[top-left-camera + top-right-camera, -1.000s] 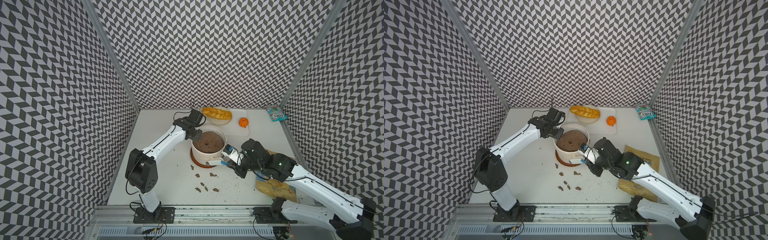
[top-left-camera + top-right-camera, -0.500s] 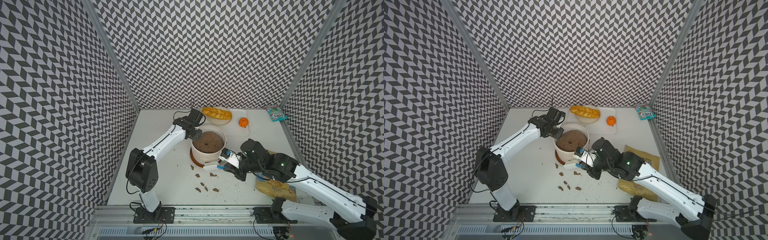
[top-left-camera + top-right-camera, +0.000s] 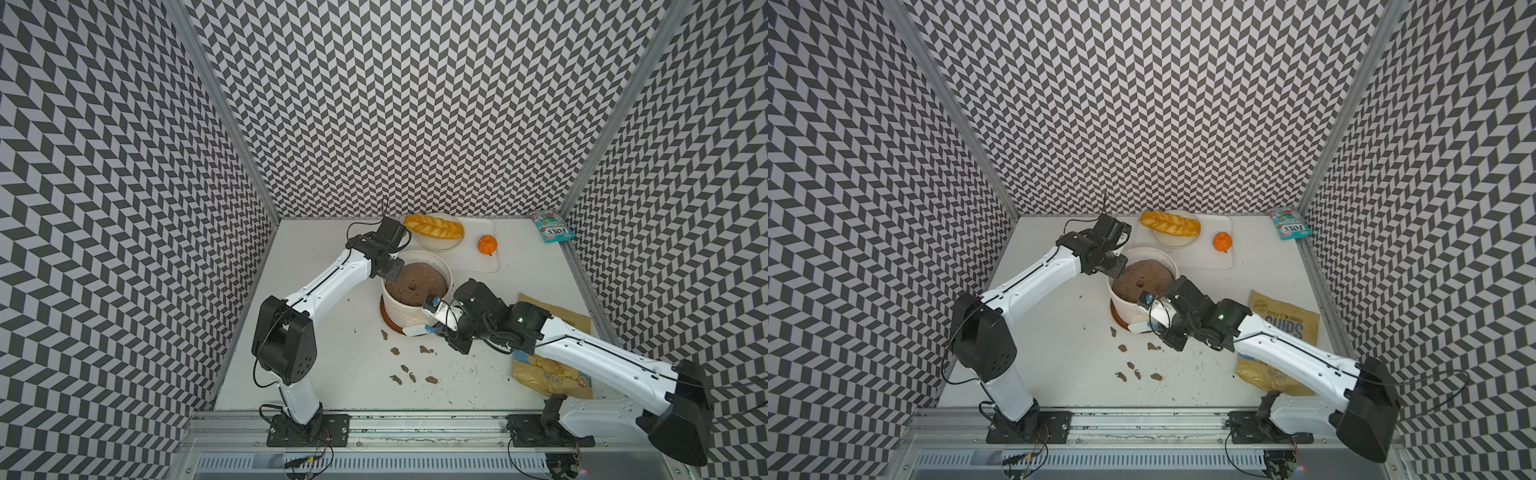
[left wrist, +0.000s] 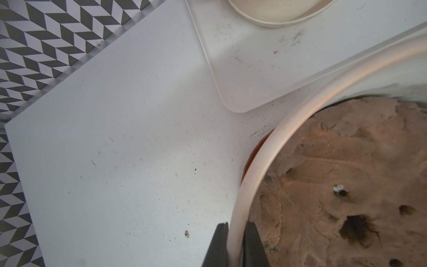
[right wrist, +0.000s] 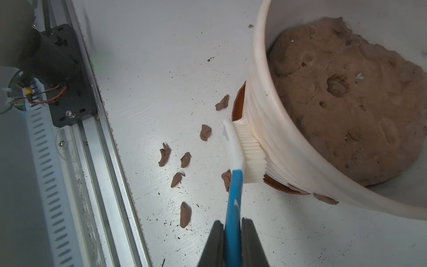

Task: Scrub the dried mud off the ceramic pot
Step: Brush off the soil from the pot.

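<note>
— What is sitting along the back?
— A braided loaf (image 3: 434, 226) is lying across a shallow white plate (image 3: 441, 246), which is resting on a white board (image 3: 478, 261). A small orange pumpkin (image 3: 487, 244) is sitting beside it on that board.
— And the packets?
— A teal sweet bag (image 3: 552, 226) is lying in the far corner (label reading FOX'S), and a chips bag (image 3: 1285, 322) is lying flat, well apart from it

Both my arms wear smooth white shells between chunky black joint housings. My left arm (image 3: 328, 282) has a big black shoulder block (image 3: 286, 345) pocked with small screw holes, and a thin black cable (image 3: 257, 365) loops beside it. My right arm (image 3: 598, 357) carries a tiny green light (image 3: 518, 319) on its black elbow. Each arm ends in a black bolted base plate (image 3: 336, 430). My left pincer (image 4: 234, 228) and right pincer (image 5: 233, 224) have matte black, tapering fingers.
</note>
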Available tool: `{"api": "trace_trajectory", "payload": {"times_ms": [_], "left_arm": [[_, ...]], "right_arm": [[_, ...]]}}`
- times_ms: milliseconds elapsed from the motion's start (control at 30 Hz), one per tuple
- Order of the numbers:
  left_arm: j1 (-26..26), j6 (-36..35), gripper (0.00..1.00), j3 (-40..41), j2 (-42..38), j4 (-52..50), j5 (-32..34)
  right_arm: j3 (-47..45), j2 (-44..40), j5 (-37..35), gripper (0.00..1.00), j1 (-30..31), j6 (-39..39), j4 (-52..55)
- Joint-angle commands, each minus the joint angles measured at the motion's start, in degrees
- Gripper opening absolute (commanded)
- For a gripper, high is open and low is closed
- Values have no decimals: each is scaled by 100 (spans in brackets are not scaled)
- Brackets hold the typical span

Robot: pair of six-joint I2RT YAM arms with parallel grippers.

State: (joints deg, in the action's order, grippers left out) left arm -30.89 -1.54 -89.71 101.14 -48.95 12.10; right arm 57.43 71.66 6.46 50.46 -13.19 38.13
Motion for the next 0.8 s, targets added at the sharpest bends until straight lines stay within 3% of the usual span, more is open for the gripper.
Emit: {"api": "trace_trajectory", "payload": {"times_ms": [0, 167, 433, 600, 767], "left_arm": [[75, -348, 0, -108, 100, 26, 346], [75, -373, 0, -83, 110, 89, 335], [75, -415, 0, -117, 147, 115, 277], [78, -466, 0, -87, 133, 174, 278], [120, -625, 0, -20, 128, 286, 264]], "right_arm": [[9, 101, -914, 0, -205, 174, -107], [101, 52, -1011, 0, -203, 119, 388], [726, -142, -368, 0, 1, -190, 1288], [661, -640, 678, 0, 21, -478, 988], [497, -721, 813, 0, 26, -440, 496]]}}
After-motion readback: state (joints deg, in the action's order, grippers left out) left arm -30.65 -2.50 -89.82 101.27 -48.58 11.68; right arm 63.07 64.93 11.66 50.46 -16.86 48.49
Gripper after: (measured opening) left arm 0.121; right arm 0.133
